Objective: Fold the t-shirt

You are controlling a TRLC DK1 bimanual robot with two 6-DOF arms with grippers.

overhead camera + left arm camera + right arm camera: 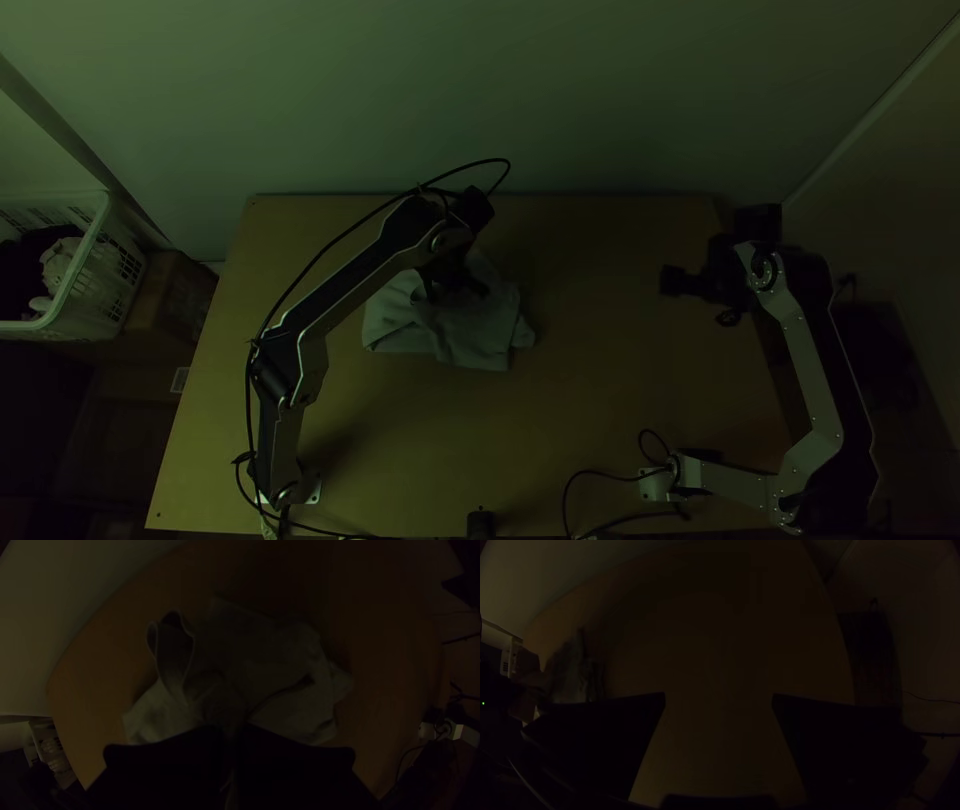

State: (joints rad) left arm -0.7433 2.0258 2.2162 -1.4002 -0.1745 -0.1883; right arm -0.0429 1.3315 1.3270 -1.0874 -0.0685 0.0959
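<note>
A light grey t-shirt (470,330) lies bunched on the table, left of the middle. My left gripper (455,285) is over its far part in the top view. In the left wrist view the same gripper (230,732) is shut on a raised fold of the t-shirt (280,665), and a looped edge of cloth stands up beside that fold. Well to the right of the cloth, my right gripper (705,285) is above the table's right side. The right wrist view has this gripper (719,700) open, nothing between its fingers, with the t-shirt (572,675) off beyond one finger.
The wooden table (600,400) has bare surface between the cloth and the right arm, and also nearer the front. A white basket (85,290) holding cloths stands off the left side, beside a cardboard box (172,305). Cables lie near the front edge.
</note>
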